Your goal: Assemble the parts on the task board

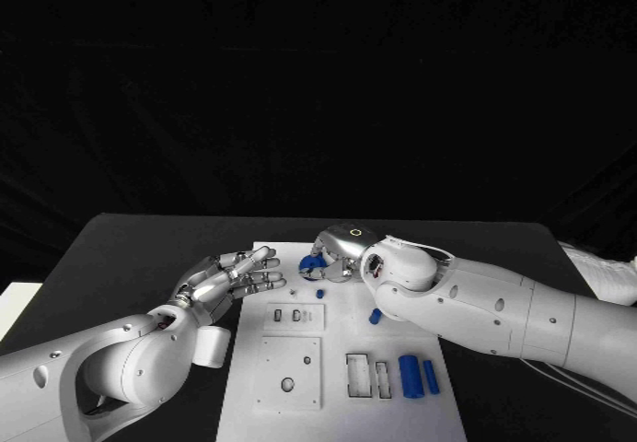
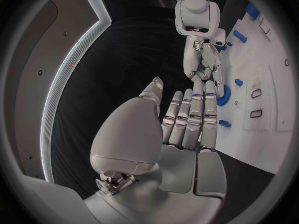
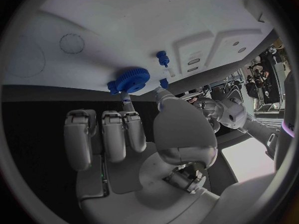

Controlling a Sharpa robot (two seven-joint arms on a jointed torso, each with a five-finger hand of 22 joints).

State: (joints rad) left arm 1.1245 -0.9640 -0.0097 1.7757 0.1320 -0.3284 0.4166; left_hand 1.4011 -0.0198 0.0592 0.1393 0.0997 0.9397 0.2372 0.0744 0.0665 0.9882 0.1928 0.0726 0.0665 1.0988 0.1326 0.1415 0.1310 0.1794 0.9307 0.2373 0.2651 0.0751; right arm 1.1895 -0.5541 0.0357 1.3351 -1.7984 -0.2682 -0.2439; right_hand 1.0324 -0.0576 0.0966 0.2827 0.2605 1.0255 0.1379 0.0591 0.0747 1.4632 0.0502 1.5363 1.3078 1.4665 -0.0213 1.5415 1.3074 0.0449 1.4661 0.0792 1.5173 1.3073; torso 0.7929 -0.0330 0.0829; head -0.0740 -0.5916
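Black table (image 1: 146, 249) and darkness frame the white task board (image 1: 399, 405), where the right hand (image 1: 348, 250) reaches its fingertips down to a blue gear (image 3: 129, 79), probably to seat or turn it, though whether it is truly pinched I cannot tell. Just beside those fingers the left hand (image 1: 237, 274) hovers with fingers straight and slightly apart, holding nothing, seemingly waiting. From the right wrist the gear's teeth and a small blue peg (image 3: 163, 59) just beyond the fingertips show plainly, while from above the fingers hide part of the gear.
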